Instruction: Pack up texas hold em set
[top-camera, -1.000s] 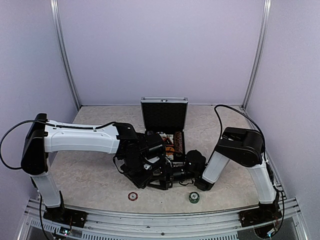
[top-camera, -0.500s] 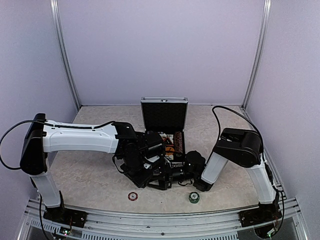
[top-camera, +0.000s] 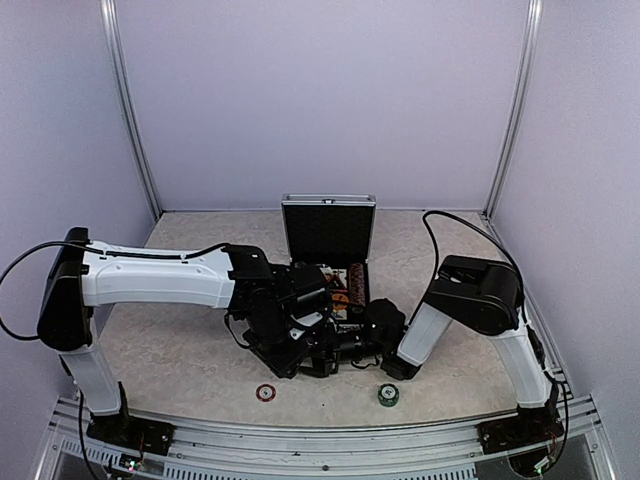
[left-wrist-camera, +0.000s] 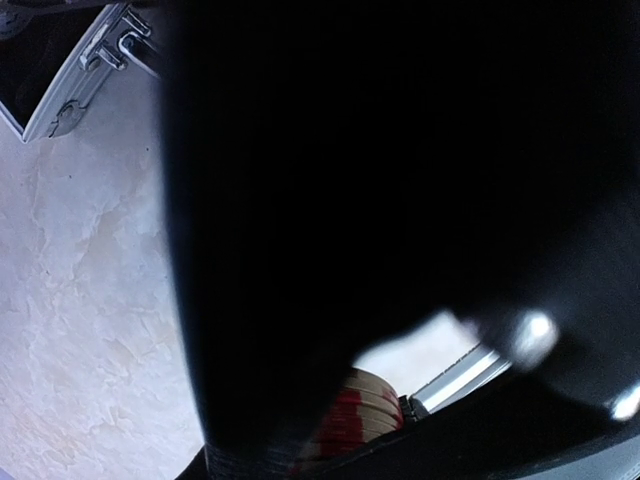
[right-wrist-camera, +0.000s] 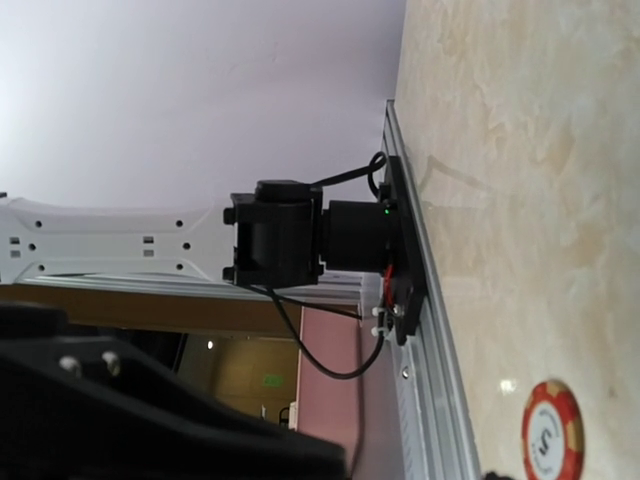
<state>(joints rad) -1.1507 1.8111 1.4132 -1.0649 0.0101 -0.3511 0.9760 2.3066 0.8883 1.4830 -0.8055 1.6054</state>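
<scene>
The silver case (top-camera: 329, 232) sits open at mid-frame, lid upright so its chip stacks (top-camera: 357, 282) are within reach. Just below, the left pincer (top-camera: 318, 355) and right pincer (top-camera: 352, 343) meet, perhaps trading a piece; neither grip can be told. A red chip (top-camera: 265, 392) and green chip (top-camera: 388, 394) lie unpacked on the surface (top-camera: 190, 350) near the bottom edge.

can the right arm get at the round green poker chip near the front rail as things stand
Probably yes: the round green poker chip lies in the open on bare table, just in front of the right arm, with nothing covering it.
</scene>
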